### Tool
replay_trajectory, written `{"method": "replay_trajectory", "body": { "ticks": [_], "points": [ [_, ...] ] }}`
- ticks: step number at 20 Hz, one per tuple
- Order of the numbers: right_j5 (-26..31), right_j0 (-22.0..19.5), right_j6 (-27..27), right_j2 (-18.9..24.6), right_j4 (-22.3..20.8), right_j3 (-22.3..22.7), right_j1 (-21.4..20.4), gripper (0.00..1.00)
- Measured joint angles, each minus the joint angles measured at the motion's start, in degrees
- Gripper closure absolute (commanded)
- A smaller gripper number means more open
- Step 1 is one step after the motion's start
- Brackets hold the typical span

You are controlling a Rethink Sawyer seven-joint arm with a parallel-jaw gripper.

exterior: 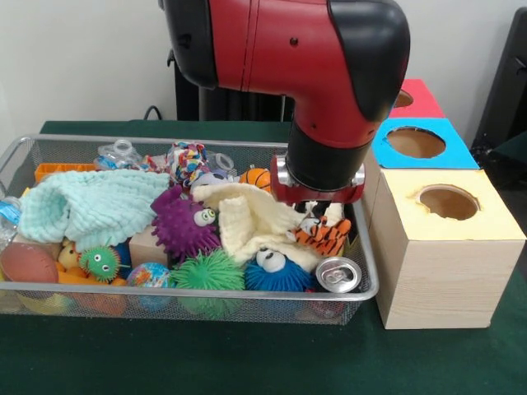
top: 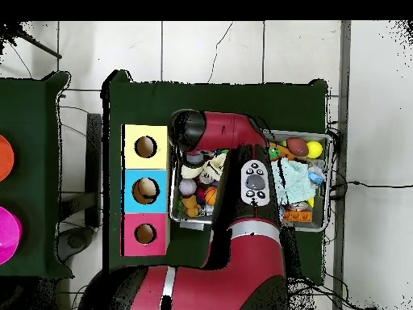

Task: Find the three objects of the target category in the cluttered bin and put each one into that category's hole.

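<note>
Nearest the camera, the bin (exterior: pixel 372 290) is seen on the green table (exterior: pixel 247 362); one patchwork bundle (exterior: pixel 188 160) lies at its far rim, at 12 o'clock from the purple spiky ball (exterior: pixel 179 224). At 3 o'clock from the bin, the yellow-topped box (exterior: pixel 449 247) carries the hole (exterior: pixel 447 202). The gripper (exterior: pixel 317 207) is lowered over the cream cloth (exterior: pixel 247 218) and tiger toy (exterior: pixel 325 234); its opening cannot be determined.

There were three pale wooden boxes with round holes, topped yellow (exterior: pixel 451 203), blue (exterior: pixel 417 144) and red (exterior: pixel 416 99), one silver wire-mesh bin (exterior: pixel 189 290), four spiky rubber balls, two plain cloths, one silver can (exterior: pixel 338 273) and one patchwork fabric bundle (exterior: pixel 188 161).
</note>
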Motion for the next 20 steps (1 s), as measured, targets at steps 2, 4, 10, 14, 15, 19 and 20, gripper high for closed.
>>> {"method": "replay_trajectory", "body": {
  "ticks": [2, 4, 10, 14, 15, 19, 20],
  "points": [
    [0.0, 0.0, 0.0, 0.0, 0.2, 0.4, -0.9, 1.00],
    [0.0, 0.0, 0.0, 0.0, 0.3, 0.7, -1.4, 1.00],
    [0.0, 0.1, 0.0, 0.0, 0.4, 1.4, -3.3, 1.00],
    [0.0, 0.1, 0.0, 0.0, 0.5, 1.4, -3.8, 1.00],
    [0.0, 0.1, 0.0, 0.0, 0.5, 1.4, -3.9, 1.00],
    [0.0, 0.1, 0.0, 0.0, 0.5, 1.4, -4.4, 1.00],
    [0.0, 0.1, 0.0, 0.0, 0.5, 1.4, -4.4, 1.00]
  ]
}}
